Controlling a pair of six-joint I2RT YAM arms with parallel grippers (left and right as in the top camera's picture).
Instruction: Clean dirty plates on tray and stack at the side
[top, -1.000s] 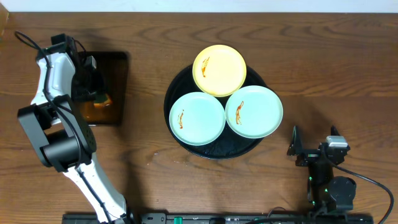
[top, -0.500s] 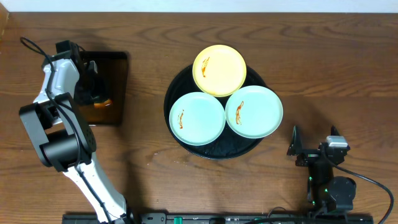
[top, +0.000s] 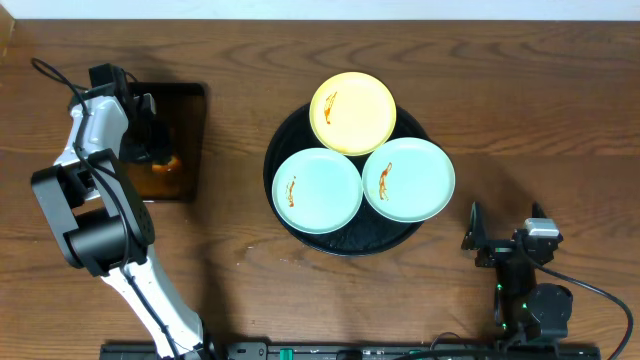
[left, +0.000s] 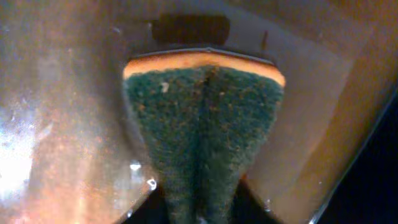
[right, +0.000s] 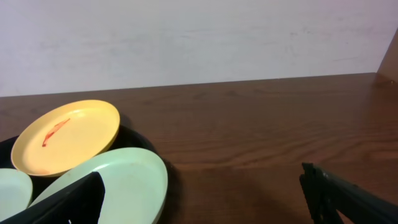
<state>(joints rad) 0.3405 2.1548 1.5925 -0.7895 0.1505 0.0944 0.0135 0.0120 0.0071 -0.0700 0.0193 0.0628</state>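
Three plates lie on the round black tray (top: 350, 243): a pale yellow plate (top: 352, 112) at the back, and a mint plate (top: 317, 190) and a second mint plate (top: 408, 178) in front. Each carries an orange-brown smear. My left gripper (top: 152, 148) reaches down into the small rectangular tray and is shut on a green-faced orange sponge (left: 205, 124), which is pinched into a wedge. My right gripper (top: 474, 232) rests open near the front right, apart from the tray. In the right wrist view the right gripper (right: 202, 196) faces bare tabletop and the wall, with the plates off to the left.
A rectangular black tray of brownish liquid (top: 187, 110) sits at the left, with the sponge (top: 166, 162) in it. Brown wood tabletop (top: 530, 110) stretches right of the round tray. A pale wall (right: 199, 37) stands behind the table.
My left gripper has closed on the sponge in the rectangular tray, after its arm shifted slightly. The right arm and the plates have not moved.
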